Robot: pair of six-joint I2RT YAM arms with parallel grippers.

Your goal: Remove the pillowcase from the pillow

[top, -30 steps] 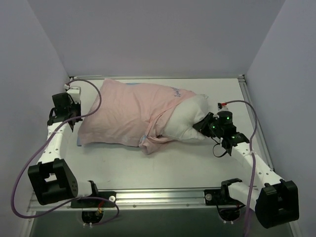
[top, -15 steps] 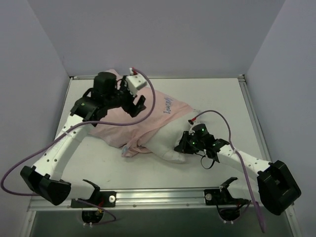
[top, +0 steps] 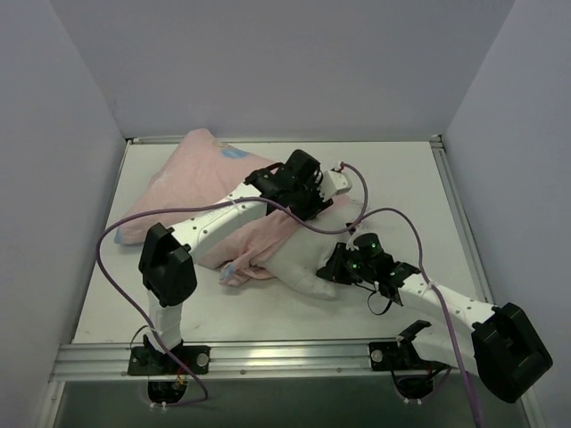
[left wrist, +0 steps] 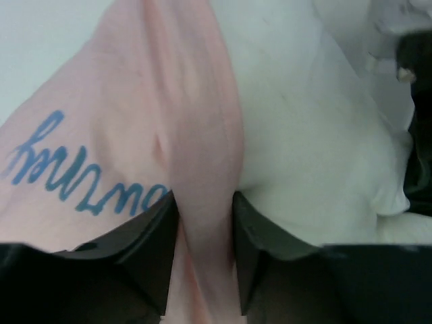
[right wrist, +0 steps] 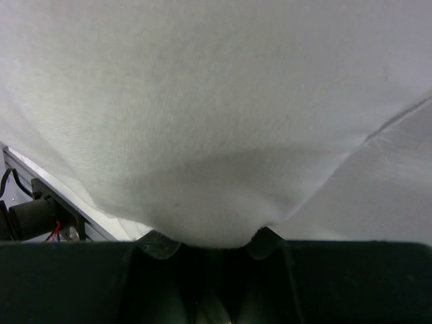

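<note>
Fingers (left wrist: pixel 145 256) of the left gripper (left wrist: pixel 202 202) sit on both sides of a pink fold, and the cloth touches both of them. I cannot tell if they squeeze it tight yet. The fold is part of the pillowcase (top: pixel 192 174), right where its open edge meets the white pillow (top: pixel 299 263). Blue writing (left wrist: pixel 74 169) shows on the pink cloth just beside the fingers.

A second ago this arm was far out at the left side of the table (top: pixel 401 178), at the other end of the pillowcase. It let go there and swung across. Now it reaches to the middle, over the open end.

The right gripper (right wrist: pixel 212 244) is pressed together on a bunch of the white pillow. It held the pillow a second ago too, but it has pulled it closer to the near edge. The white end now sticks out toward the front, and the pink cloth is bunched up beside it.

Most of the pillow is still inside. The fat part of the pillowcase lies at the far left of the table.

I think the left arm is taking a new hold near the opening. Then one arm can pull the cloth while the other keeps the pillow, and the pillow can slide out more.
</note>
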